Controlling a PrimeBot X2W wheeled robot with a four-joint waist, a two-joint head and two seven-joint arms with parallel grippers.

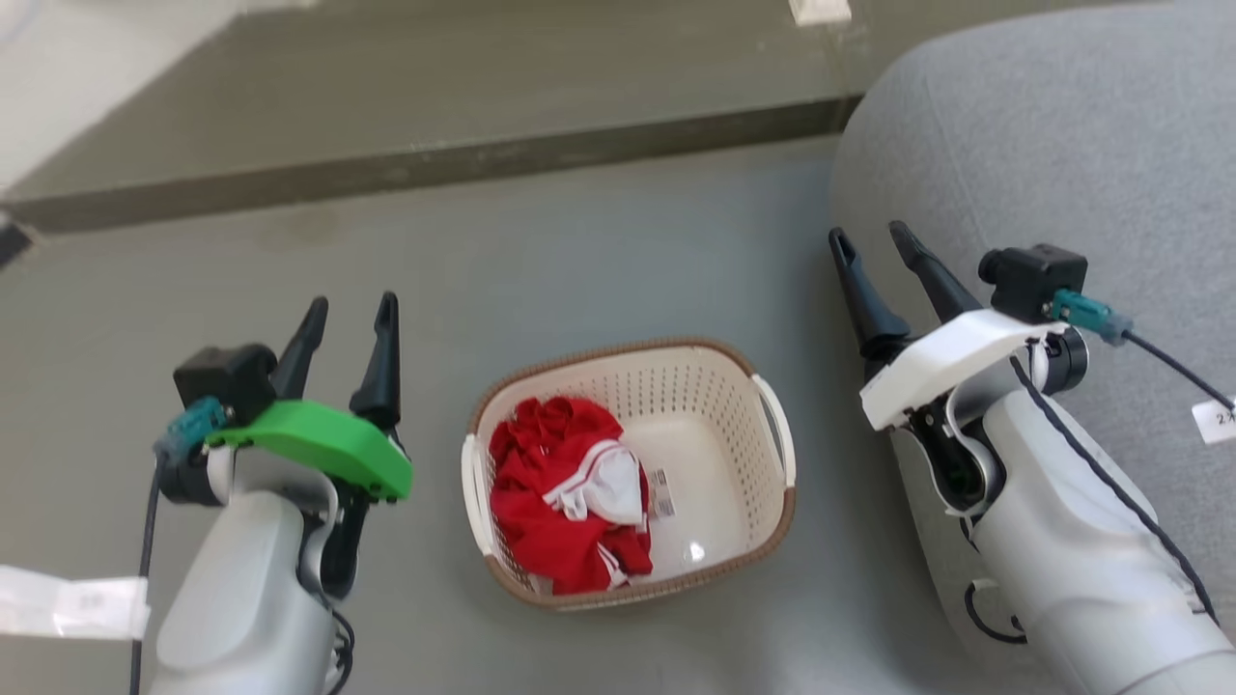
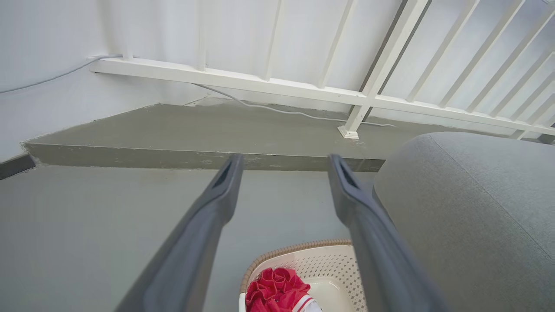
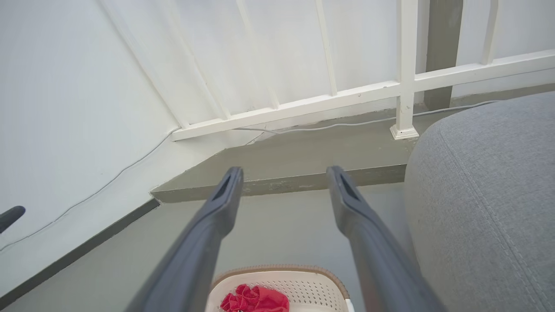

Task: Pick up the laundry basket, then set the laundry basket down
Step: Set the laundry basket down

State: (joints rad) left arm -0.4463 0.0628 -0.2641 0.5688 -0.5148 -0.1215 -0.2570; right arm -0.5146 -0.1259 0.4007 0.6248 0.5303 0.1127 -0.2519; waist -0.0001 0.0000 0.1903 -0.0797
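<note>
**Basket not yet lifted, both grippers empty**

Shows the left gripper (image 1: 352,302) with jaws apart, gripping nothing; likewise the right gripper (image 1: 869,232), jaws spread and empty. Places the laundry basket (image 1: 695,396) between the two, below the fingertips and touching neither, resting on the grey floor (image 1: 599,251) with a red and white garment (image 1: 555,502) inside. Puts a grey cushion (image 1: 1043,145) just beyond the right gripper. Suggests no step done: leaves reaching the white handles (image 1: 777,425), lifting and setting down all to do.
</note>
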